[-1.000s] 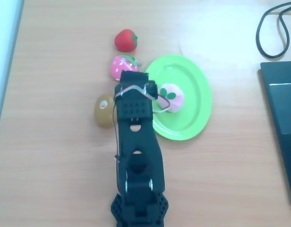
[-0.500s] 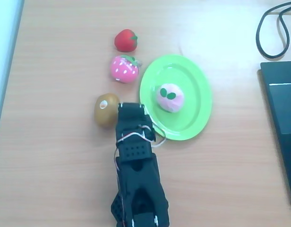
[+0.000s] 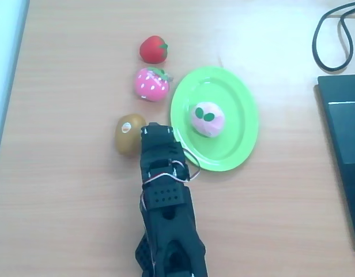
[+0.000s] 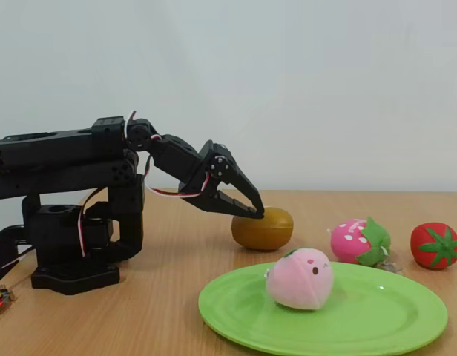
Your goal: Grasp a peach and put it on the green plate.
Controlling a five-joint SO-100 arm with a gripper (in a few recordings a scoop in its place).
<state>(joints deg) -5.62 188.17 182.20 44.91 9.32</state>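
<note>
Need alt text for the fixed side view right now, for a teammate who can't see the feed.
A pale pink peach sits on a lime-green plate in the foreground of a wooden table. Behind it to the left, a black robot arm is folded low, its empty gripper pointing down at a brown kiwi. A pink strawberry and red tomato lie at right.

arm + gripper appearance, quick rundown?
All-black plastic arm on a black base. Gripper has two tapered, pointed black fingers. White and red servo wires loop near the wrist; in the overhead view, the link shows small round holes.

wooden table (image 3: 68, 202) bears green plate (image 3: 241, 138), kiwi (image 3: 128, 134), strawberry (image 3: 151, 84), tomato (image 3: 153, 49).
</note>
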